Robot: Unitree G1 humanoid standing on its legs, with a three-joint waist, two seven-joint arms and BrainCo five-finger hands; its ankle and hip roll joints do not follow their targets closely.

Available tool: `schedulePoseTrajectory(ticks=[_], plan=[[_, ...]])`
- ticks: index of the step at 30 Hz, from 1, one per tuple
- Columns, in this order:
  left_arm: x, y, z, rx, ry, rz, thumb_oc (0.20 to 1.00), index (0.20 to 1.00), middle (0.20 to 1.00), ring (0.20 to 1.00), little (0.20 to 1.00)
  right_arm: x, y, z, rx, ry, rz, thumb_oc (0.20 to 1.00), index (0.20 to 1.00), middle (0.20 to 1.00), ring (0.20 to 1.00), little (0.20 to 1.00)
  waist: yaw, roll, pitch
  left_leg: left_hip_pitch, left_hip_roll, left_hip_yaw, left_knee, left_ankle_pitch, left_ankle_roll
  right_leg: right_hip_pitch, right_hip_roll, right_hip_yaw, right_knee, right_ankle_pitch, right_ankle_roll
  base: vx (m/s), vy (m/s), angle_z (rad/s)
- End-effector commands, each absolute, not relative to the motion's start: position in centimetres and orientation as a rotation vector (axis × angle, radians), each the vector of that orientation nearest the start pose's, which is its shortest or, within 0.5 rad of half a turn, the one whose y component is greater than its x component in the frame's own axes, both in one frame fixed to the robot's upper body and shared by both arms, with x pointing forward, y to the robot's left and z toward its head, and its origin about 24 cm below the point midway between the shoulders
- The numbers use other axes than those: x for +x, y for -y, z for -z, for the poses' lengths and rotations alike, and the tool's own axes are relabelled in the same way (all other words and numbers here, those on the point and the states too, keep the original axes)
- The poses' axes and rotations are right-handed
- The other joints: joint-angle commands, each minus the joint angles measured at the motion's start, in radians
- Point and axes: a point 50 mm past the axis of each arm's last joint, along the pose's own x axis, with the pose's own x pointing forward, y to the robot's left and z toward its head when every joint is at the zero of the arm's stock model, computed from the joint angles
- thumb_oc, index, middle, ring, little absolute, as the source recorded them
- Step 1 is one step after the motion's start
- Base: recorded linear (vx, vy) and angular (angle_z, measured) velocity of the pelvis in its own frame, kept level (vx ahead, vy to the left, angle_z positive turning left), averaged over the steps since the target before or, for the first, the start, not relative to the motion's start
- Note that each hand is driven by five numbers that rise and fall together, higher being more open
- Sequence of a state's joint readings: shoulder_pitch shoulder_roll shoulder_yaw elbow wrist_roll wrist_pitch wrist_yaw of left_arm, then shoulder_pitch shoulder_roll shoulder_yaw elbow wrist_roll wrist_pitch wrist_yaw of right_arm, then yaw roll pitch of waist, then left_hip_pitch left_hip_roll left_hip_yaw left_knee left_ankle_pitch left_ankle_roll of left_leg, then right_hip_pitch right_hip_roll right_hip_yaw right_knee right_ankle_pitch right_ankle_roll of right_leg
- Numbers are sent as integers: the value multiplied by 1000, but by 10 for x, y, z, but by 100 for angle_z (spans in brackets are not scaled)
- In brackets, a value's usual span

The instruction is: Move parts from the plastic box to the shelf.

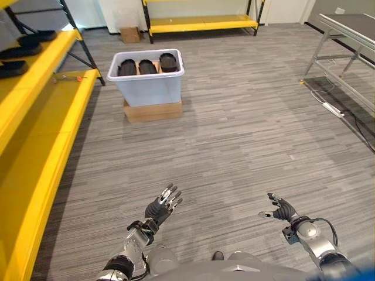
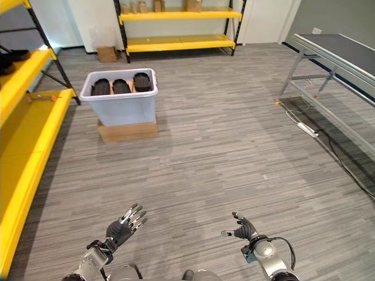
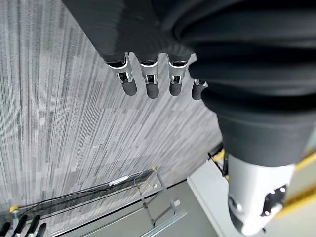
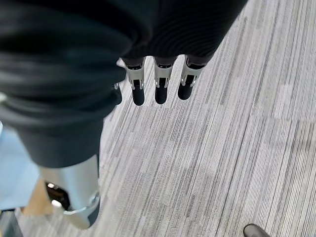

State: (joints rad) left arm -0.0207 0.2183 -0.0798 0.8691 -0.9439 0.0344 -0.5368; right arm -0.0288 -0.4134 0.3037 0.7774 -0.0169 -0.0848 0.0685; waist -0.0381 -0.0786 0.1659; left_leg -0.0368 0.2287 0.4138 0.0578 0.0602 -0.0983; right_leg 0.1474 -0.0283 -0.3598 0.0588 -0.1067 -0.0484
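A pale blue plastic box (image 1: 149,86) stands on a flat cardboard box (image 1: 153,110) on the floor ahead and to the left, with three black parts (image 1: 147,65) lying in it. The yellow shelf (image 1: 35,111) runs along the left side, and more black parts (image 1: 29,42) rest on its upper level. My left hand (image 1: 162,205) hangs low over the carpet, fingers straight and spread, holding nothing. My right hand (image 1: 281,208) is also low and open, well short of the box. Straight, empty fingers (image 3: 148,81) show in the left wrist view and likewise fingers (image 4: 159,86) in the right wrist view.
A second yellow shelf (image 1: 202,23) stands against the far wall, with a small cardboard box (image 1: 130,34) beside it. A metal-framed table (image 1: 345,41) runs along the right side, with a power strip (image 1: 332,109) on the floor by it. Grey striped carpet lies between me and the plastic box.
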Motion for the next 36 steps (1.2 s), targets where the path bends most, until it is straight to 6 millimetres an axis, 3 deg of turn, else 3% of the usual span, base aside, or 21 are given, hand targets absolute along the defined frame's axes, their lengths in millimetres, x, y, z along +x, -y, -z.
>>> schedulePoseTrajectory(ticks=[1, 4, 7, 9, 13, 15, 17, 21, 23, 24, 25, 26, 29, 30, 31, 32, 36], plan=[[191, -186, 100, -877, -489, 93, 1000, 1000, 1000, 1000, 1000, 201, 234, 81, -545, -601, -264, 1000, 1000, 1000, 1000, 1000, 62, 19, 28, 41, 66, -16, 39, 20, -36, 2, -113, 29, -39, 84, 137, 176, 209, -3], [187, -186, 101, -874, -479, 84, 1000, 1000, 1000, 1000, 1000, 200, 234, 77, -558, -586, -277, 1000, 1000, 1000, 1000, 1000, 60, 25, 42, 11, 149, -23, -3, 102, -82, 20, -136, 26, -31, 66, 148, 250, 308, -16], [187, -189, 101, -857, -466, 68, 1000, 1000, 1000, 1000, 1000, 201, 233, 74, -561, -575, -286, 1000, 1000, 1000, 1000, 1000, 55, 30, 52, 3, 167, 3, 16, 95, -84, 0, -168, -3, 47, 28, 152, 209, 412, -3], [192, -193, 97, -828, -454, 64, 1000, 1000, 1000, 1000, 1000, 201, 232, 75, -562, -570, -288, 1000, 1000, 1000, 1000, 1000, 59, 35, 60, 8, 149, 16, 34, 75, -67, -16, -186, -20, 122, -10, 157, 274, 522, 5], [201, -200, 91, -772, -451, 47, 1000, 1000, 1000, 1000, 1000, 200, 229, 76, -509, -574, -269, 1000, 1000, 1000, 1000, 1000, 82, 22, 56, -15, 62, 4, 87, 18, -19, 10, -183, -12, 173, -55, 167, 299, 473, 35], [204, -209, 88, -727, -446, 17, 1000, 1000, 1000, 1000, 1000, 202, 222, 76, -514, -556, -297, 1000, 1000, 1000, 1000, 1000, 107, 12, 42, -35, 10, -21, 113, -16, 22, 18, -181, 13, 235, -103, 171, 334, 534, 35], [201, -216, 89, -702, -458, -7, 1000, 1000, 1000, 1000, 1000, 207, 216, 74, -501, -542, -309, 1000, 1000, 1000, 1000, 1000, 127, 0, 27, -42, -36, -27, 121, -45, 57, 24, -183, 16, 275, -106, 188, 231, 356, 9], [193, -226, 93, -636, -508, 11, 1000, 1000, 1000, 1000, 1000, 217, 204, 72, -492, -534, -286, 1000, 1000, 1000, 1000, 1000, 154, -21, 1, -9, -129, -12, 99, -108, 128, -18, -236, -4, 416, 8, 235, 196, 319, 13], [194, -228, 92, -599, -499, 40, 1000, 1000, 1000, 1000, 1000, 223, 199, 70, -506, -525, -267, 1000, 1000, 1000, 1000, 1000, 145, -23, 5, 12, -152, -9, 93, -141, 144, -72, -201, 21, 437, 10, 248, 155, 218, 18], [195, -228, 91, -595, -495, 44, 1000, 1000, 1000, 1000, 1000, 224, 199, 70, -508, -523, -264, 1000, 1000, 1000, 1000, 1000, 142, -24, 8, 12, -153, -9, 96, -145, 143, -78, -191, 26, 429, 6, 246, 140, 119, -3], [207, -218, 86, -598, -452, 77, 1000, 1000, 1000, 1000, 1000, 226, 208, 69, -541, -513, -222, 1000, 1000, 1000, 1000, 1000, 120, -20, 32, 10, -138, -4, 111, -133, 117, -102, -128, 17, 226, 12, 192, 98, 61, -1], [207, -217, 85, -600, -449, 77, 1000, 1000, 1000, 1000, 1000, 226, 209, 69, -544, -514, -217, 1000, 1000, 1000, 1000, 1000, 119, -19, 34, 11, -137, -5, 111, -133, 114, -103, -127, 15, 213, 14, 189, 121, 51, 8], [216, -206, 82, -599, -445, 103, 1000, 1000, 1000, 1000, 1000, 226, 218, 64, -585, -452, -181, 1000, 1000, 1000, 1000, 1000, 95, -17, 45, 57, -137, -7, 76, -143, 90, -163, -163, 16, 50, 124, 204, 91, -40, -15], [218, -203, 82, -577, -463, 120, 1000, 1000, 1000, 1000, 1000, 228, 218, 60, -591, -402, -158, 1000, 1000, 1000, 1000, 1000, 81, -25, 54, 68, -145, -16, 66, -162, 92, -220, -202, 34, 14, 206, 240, 109, -112, -27], [218, -203, 83, -567, -478, 125, 1000, 1000, 1000, 1000, 1000, 228, 218, 59, -587, -391, -148, 1000, 1000, 1000, 1000, 1000, 77, -27, 57, 70, -146, -17, 64, -172, 94, -239, -215, 40, 7, 231, 250, 342, -248, -25], [214, -199, 86, -533, -502, 188, 1000, 1000, 1000, 1000, 1000, 227, 220, 55, -546, -343, -80, 1000, 1000, 1000, 1000, 1000, 56, -31, 73, 97, -140, -21, 81, -242, 99, -296, -293, 45, -48, 312, 291, 339, -197, -17], [204, -193, 92, -520, -542, 216, 1000, 1000, 1000, 1000, 1000, 216, 235, 60, -556, -390, -6, 1000, 1000, 1000, 1000, 1000, 46, -19, 78, 108, -128, -13, 145, -293, 109, -290, -310, 48, -38, 318, 293, 323, -140, 12]])
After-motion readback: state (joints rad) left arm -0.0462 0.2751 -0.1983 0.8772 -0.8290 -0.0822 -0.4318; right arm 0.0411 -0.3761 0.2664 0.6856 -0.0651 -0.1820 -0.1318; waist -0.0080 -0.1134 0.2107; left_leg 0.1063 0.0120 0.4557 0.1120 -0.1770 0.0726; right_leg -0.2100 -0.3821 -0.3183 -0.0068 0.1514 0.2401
